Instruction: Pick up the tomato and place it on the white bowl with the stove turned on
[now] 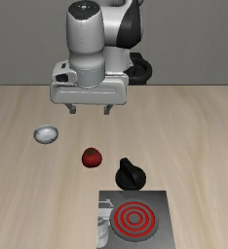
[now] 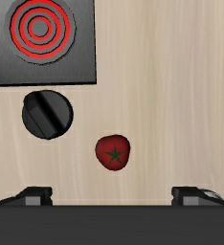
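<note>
A red tomato (image 1: 92, 157) (image 2: 114, 151) lies on the wooden table. A small white bowl (image 1: 47, 135) sits toward the exterior view's left of it, empty. My gripper (image 1: 89, 109) (image 2: 114, 196) hangs open high above the table, nothing between its fingers. In the wrist view the tomato lies just ahead of the gap between the two fingertips. The stove (image 1: 157, 204) (image 2: 80, 57) is a dark plate whose burner (image 1: 133, 220) (image 2: 45, 27) glows in red rings.
The stove's black knob stands between the tomato and the stove. The black shape behind the arm is part of the robot's base. Bare wood surrounds the bowl and tomato.
</note>
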Robot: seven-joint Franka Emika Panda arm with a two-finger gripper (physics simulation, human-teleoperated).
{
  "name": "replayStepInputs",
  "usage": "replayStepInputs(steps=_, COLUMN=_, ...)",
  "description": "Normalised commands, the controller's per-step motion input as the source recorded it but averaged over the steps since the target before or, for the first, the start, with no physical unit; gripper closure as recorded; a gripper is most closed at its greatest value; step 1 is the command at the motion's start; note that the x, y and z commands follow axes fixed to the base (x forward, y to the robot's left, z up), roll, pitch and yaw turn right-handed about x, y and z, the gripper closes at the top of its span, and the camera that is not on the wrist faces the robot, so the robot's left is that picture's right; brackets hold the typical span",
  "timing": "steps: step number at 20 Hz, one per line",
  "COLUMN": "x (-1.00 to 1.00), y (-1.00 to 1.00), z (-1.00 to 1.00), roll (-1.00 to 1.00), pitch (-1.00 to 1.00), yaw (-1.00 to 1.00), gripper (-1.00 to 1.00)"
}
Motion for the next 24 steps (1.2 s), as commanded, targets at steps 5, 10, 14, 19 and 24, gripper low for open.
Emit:
replayStepInputs(steps=5, x=0.0, y=0.0, z=-1.0, roll=0.0, pitch=0.0, yaw=0.0, gripper=-1.0)
replayStepInputs(steps=10, x=0.0, y=0.0, z=-1.0, roll=0.0, pitch=0.0, yaw=0.0, gripper=-1.0)
replayStepInputs(steps=14, x=0.0, y=0.0, z=-1.0, roll=0.0, pitch=0.0, yaw=0.0, gripper=-1.0)
replayStepInputs(steps=19, x=-0.2, y=0.0, z=-0.2, roll=0.0, pitch=0.0, yaw=0.0, gripper=1.0)
replayStepInputs(steps=24, x=0.0, y=0.0, z=0.0, roll=0.0, pitch=0.0, yaw=0.0, gripper=1.0)
